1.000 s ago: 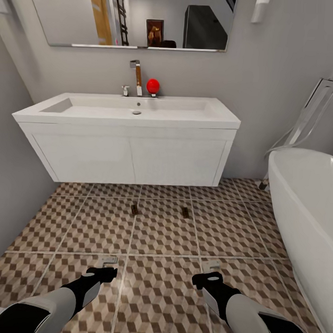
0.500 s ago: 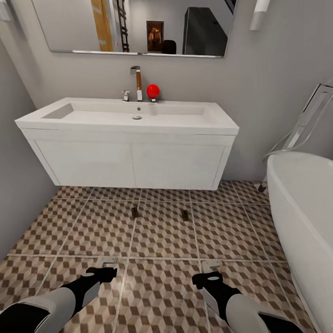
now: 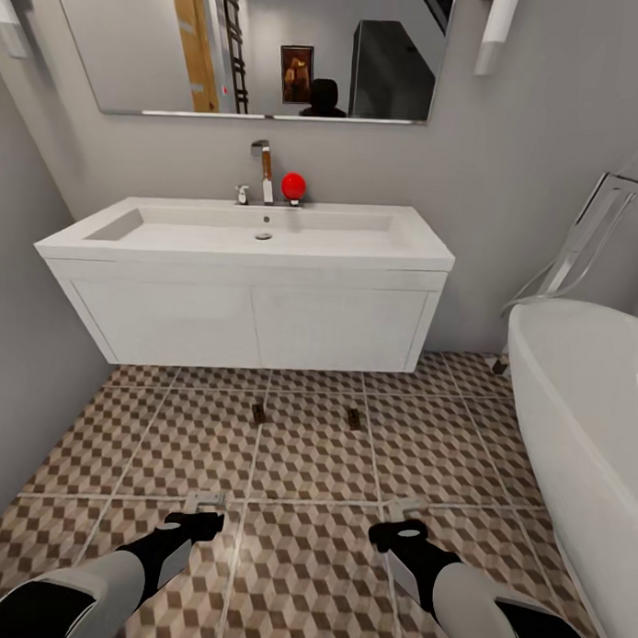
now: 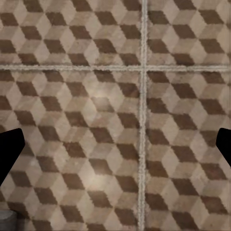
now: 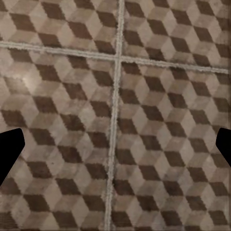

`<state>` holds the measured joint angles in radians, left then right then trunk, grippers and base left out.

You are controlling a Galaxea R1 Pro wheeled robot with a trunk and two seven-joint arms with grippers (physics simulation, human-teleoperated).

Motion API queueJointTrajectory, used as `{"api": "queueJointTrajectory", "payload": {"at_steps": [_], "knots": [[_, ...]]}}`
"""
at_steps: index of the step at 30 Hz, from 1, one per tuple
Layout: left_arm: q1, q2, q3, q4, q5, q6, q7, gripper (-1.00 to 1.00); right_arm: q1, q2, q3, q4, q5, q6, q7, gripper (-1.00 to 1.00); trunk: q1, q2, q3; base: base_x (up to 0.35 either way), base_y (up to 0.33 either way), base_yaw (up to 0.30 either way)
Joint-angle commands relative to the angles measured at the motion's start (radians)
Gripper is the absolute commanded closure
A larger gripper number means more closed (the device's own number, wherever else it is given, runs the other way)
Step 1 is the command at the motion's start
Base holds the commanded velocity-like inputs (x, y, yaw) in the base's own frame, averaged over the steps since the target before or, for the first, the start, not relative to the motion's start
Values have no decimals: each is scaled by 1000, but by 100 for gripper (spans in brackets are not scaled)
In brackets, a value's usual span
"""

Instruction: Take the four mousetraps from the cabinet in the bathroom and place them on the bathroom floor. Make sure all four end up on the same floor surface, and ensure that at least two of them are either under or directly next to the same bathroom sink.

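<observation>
Ahead, two mousetraps (image 3: 258, 412) (image 3: 353, 418) lie well beyond both spread, empty fingers (image 3: 205, 503) (image 3: 403, 510); near sink (image 3: 248, 232)

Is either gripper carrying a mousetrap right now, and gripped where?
Nothing is held. The left gripper and right gripper are both open, with bare bathroom floor between the fingertips in both wrist views.
</observation>
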<state>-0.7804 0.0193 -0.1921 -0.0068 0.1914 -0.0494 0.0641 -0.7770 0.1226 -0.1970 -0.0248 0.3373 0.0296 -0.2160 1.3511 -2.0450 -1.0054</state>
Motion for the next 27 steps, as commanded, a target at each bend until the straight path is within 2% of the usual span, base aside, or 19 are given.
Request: {"api": "queueJointTrajectory", "payload": {"at_steps": [1, 27], "knots": [[0, 0, -9, 1, 10, -3, 2, -100, 0, 1, -8, -1, 10, 0, -3, -100, -4, 7, 4, 0, 0, 0], [0, 1, -8, 1, 11, -3, 2, -100, 0, 2, -9, 0, 8, -24, -7, -100, -104, 189, 124, 0, 0, 0]]}}
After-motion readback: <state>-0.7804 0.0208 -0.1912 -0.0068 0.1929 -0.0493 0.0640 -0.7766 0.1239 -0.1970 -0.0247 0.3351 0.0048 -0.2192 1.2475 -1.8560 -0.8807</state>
